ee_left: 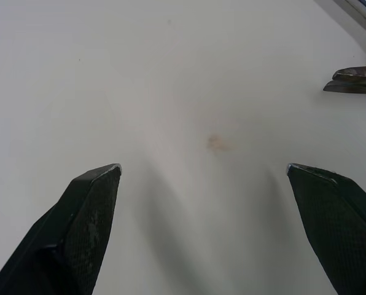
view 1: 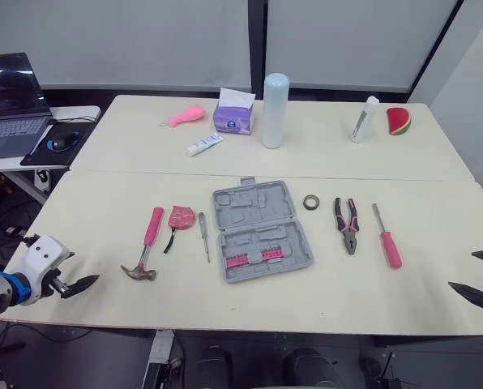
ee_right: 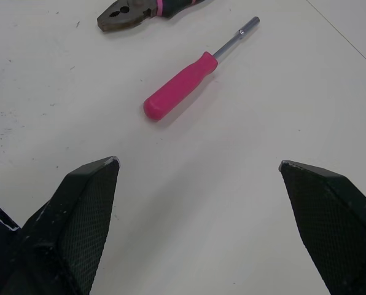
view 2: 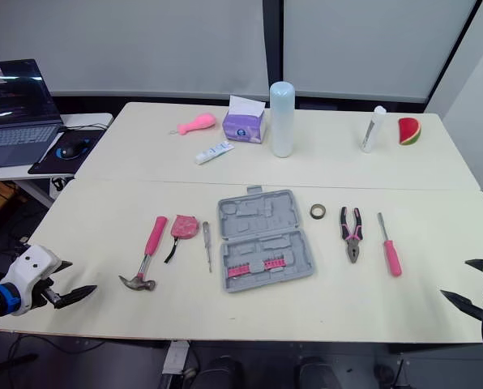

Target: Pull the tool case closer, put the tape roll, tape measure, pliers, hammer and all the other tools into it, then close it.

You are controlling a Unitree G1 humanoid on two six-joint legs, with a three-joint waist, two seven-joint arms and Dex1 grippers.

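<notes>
The grey tool case (view 1: 260, 231) lies open at the middle of the near table, with pink bits in its front half. To its left lie a thin screwdriver (view 1: 204, 236), a pink tape measure (view 1: 181, 217) and a pink-handled hammer (view 1: 145, 245). On its right are a dark tape roll (view 1: 310, 202), pliers (view 1: 347, 224) and a pink-handled driver (view 1: 386, 237). My left gripper (view 1: 83, 284) is open over the front left table edge, left of the hammer head (ee_left: 355, 80). My right gripper (view 1: 466, 271) is open at the front right edge, near the pink driver (ee_right: 189, 83).
The far table holds a tall white cylinder (view 1: 275, 99), a purple tissue box (view 1: 233, 113), a pink bottle-shaped item (view 1: 186, 117), a white tube (view 1: 204, 144), a white bottle (view 1: 365, 119) and a watermelon-slice toy (view 1: 398, 121). A laptop (view 1: 10, 101) and mouse (view 1: 63, 142) sit on a side desk.
</notes>
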